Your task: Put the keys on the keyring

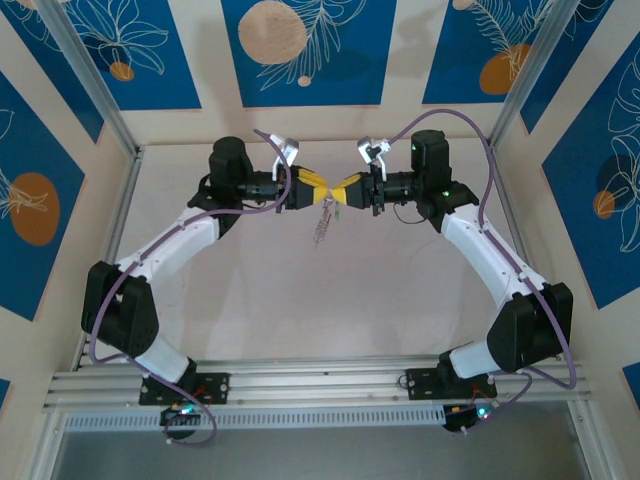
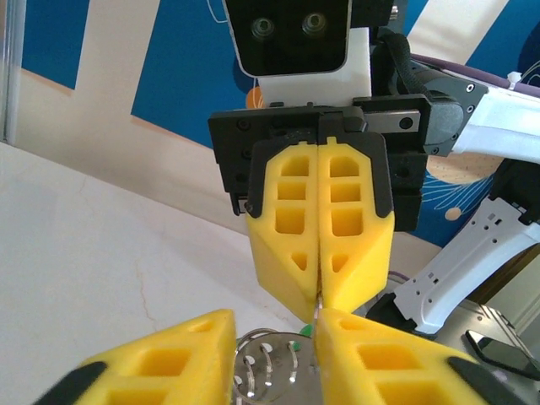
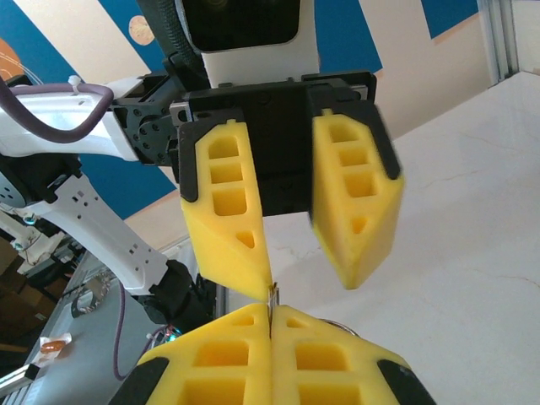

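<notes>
My right gripper (image 1: pixel 342 191) (image 3: pixel 270 309) is shut on a thin grey metal edge, the keyring (image 3: pixel 272 295) (image 2: pixel 315 305), held above the table. Tip to tip against it, my left gripper (image 1: pixel 316 188) (image 2: pixel 275 327) stands open, its yellow fingers (image 3: pixel 226 221) spread to either side. Between the left fingers lie the keys (image 2: pixel 272 368), silvery and slotted, with a pale-green piece (image 2: pixel 302 330) and a thin wire loop at their top. In the top view the keys (image 1: pixel 322 220) dangle below the two meeting grippers. How the keys join the keyring is hidden by the fingers.
The pale marbled table (image 1: pixel 300 300) lies below both arms. An aluminium frame rail (image 1: pixel 110 215) runs along the left side, and blue patterned wall panels (image 1: pixel 300 50) close the back. A purple cable (image 1: pixel 480 150) loops over the right arm.
</notes>
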